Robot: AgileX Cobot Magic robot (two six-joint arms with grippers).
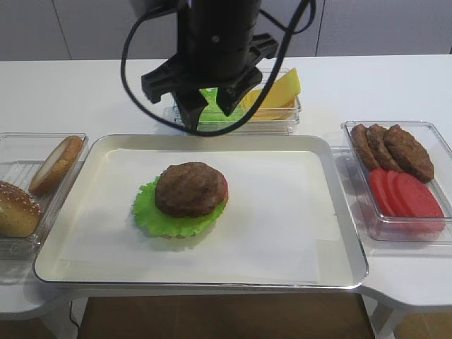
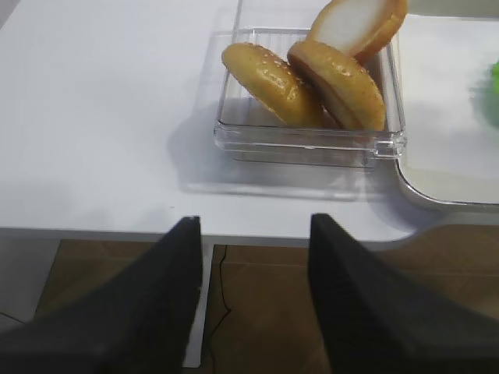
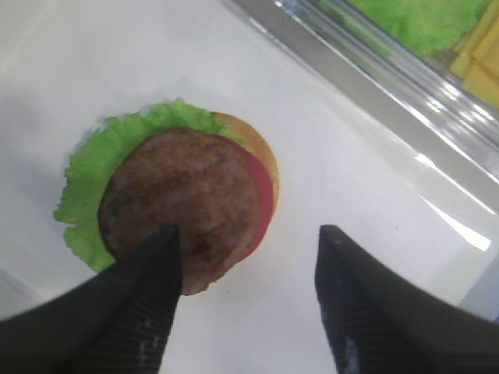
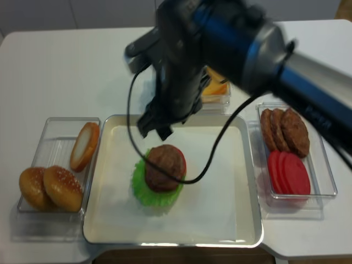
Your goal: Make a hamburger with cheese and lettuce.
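Two high views over tray [image 1: 339, 272], wrist views close, right sharing hamburger [image 3: 187, 214]

White table [image 1: 85, 92] w/ metal tray [image 1: 339, 212] at centre, lined w/ white paper [image 1: 282, 212]. Left: clear bin [image 4: 52, 129] w/ two sesame bun tops [image 4: 49, 188] lying side by side & one bun half [image 4: 84, 146] leaning on edge against the bin wall. Right: clear bin [image 1: 441, 145] w/ three brown patties [image 1: 392, 148] overlapping at back, red tomato slices [image 1: 406, 194] overlapping in front.
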